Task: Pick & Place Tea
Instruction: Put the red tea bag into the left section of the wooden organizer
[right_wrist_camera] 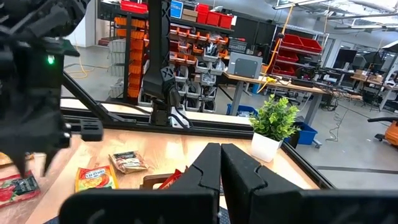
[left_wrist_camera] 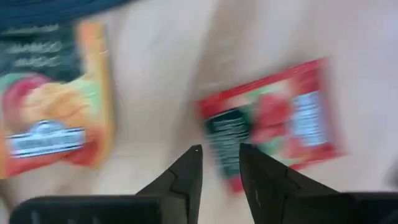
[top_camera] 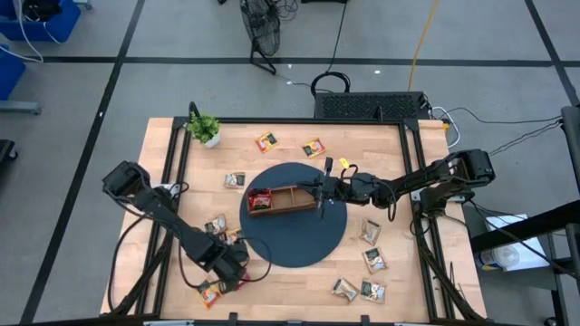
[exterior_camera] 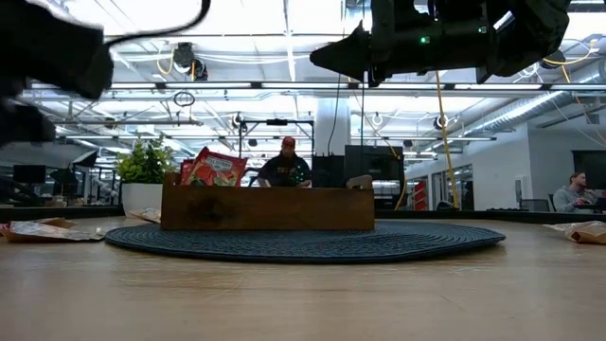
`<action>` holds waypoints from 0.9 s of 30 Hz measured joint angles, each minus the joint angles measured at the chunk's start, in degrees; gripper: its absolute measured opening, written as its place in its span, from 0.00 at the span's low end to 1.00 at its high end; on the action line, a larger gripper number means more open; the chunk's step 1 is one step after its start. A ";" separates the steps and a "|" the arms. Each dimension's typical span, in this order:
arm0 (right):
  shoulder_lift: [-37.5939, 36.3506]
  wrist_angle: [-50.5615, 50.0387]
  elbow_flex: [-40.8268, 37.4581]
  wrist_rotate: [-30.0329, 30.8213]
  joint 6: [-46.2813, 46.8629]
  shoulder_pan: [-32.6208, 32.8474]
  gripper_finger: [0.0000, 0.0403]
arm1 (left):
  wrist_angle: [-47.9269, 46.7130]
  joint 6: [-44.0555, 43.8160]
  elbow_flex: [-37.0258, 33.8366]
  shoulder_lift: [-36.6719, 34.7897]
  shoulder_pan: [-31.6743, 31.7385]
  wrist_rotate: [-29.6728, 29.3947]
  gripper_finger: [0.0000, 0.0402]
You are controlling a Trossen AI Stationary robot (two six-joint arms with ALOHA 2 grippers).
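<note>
Left tool [left_wrist_camera: 217,155] hangs part-spread over a red sachet [left_wrist_camera: 270,121], pinching nothing yet. Right tool [right_wrist_camera: 221,155] pressed together above the wooden tray [top_camera: 288,199] — few sachets in, most loose on counter [top_camera: 408,263].

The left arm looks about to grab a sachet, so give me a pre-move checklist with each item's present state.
1. Left gripper over a target: ok. It hangs above the red sachet at the table's near left corner.
2. Left fingers parted enough to straddle the sachet: ok, a narrow gap shows between them.
3. Only one sachet under the fingers: ok. The orange sachet lies apart from the red one.
4. Right gripper out of the way: ok. It is shut and hangs over the wooden tray.
5. Room in the tray: ok. Red sachets fill only its left end.
6. Contact with the red sachet: cannot tell.
</note>
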 joint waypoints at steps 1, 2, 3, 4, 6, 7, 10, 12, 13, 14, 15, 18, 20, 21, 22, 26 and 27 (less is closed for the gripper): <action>0.00 -0.01 0.00 0.00 0.00 0.01 0.00 | 1.82 -1.59 0.01 -0.42 -0.04 0.22 0.27; 0.00 -0.04 0.00 0.00 0.00 0.00 0.00 | 3.24 -3.72 0.02 -0.73 -0.12 0.52 0.27; 0.00 -0.04 0.00 0.00 0.00 0.01 0.00 | 4.36 -5.84 0.02 -0.85 -0.10 1.23 0.27; 0.00 -0.03 0.00 0.00 0.00 -0.01 0.00 | 4.98 -7.93 0.02 -0.86 -0.07 1.82 0.28; 0.00 -0.02 0.00 0.00 0.00 -0.02 0.00 | 5.10 -11.59 0.02 -0.85 -0.05 2.70 0.32; 0.00 -0.02 0.00 0.00 0.00 0.01 0.00 | 4.98 -13.00 0.02 -0.62 -0.05 2.69 0.34; 0.00 -0.02 0.00 0.00 0.00 -0.01 0.00 | 4.91 -14.78 0.03 1.29 -0.34 2.68 0.43; 0.00 -0.03 0.00 0.00 0.00 -0.01 0.00 | 5.70 -15.04 0.00 2.36 -0.64 2.80 0.50; 0.00 -0.10 0.00 0.00 0.00 0.01 0.00 | 6.83 -15.22 0.01 3.02 -0.64 3.07 0.53; 0.00 -0.13 0.00 0.00 0.00 0.01 0.00 | 7.75 -15.20 0.08 3.75 -0.67 3.27 0.57; 0.00 -0.13 0.00 0.00 -0.02 -0.01 0.00 | 8.67 -15.09 0.21 4.12 -0.69 3.29 0.59; 0.00 -0.13 -0.08 -0.02 -0.05 -0.02 0.00 | 10.03 -13.06 0.37 5.74 -0.66 3.13 0.67; 0.00 0.02 -0.37 -0.02 -0.04 0.01 0.00 | 11.05 -11.15 0.35 6.56 -0.71 2.28 0.69; 0.00 0.03 -0.55 -0.02 0.00 0.01 0.00 | 11.77 -10.03 0.36 6.96 -0.58 1.85 0.69; 0.00 -0.02 -0.74 -0.02 0.16 -0.02 0.00 | 12.34 -8.92 0.39 7.22 -0.38 1.52 0.69; 0.00 0.03 -1.14 -0.01 0.48 -0.01 0.00 | 12.58 -6.05 0.32 7.37 0.40 1.03 0.64; 0.00 0.02 -1.16 -0.02 0.65 -0.01 0.00 | 12.29 -5.77 0.31 7.38 0.60 1.27 0.61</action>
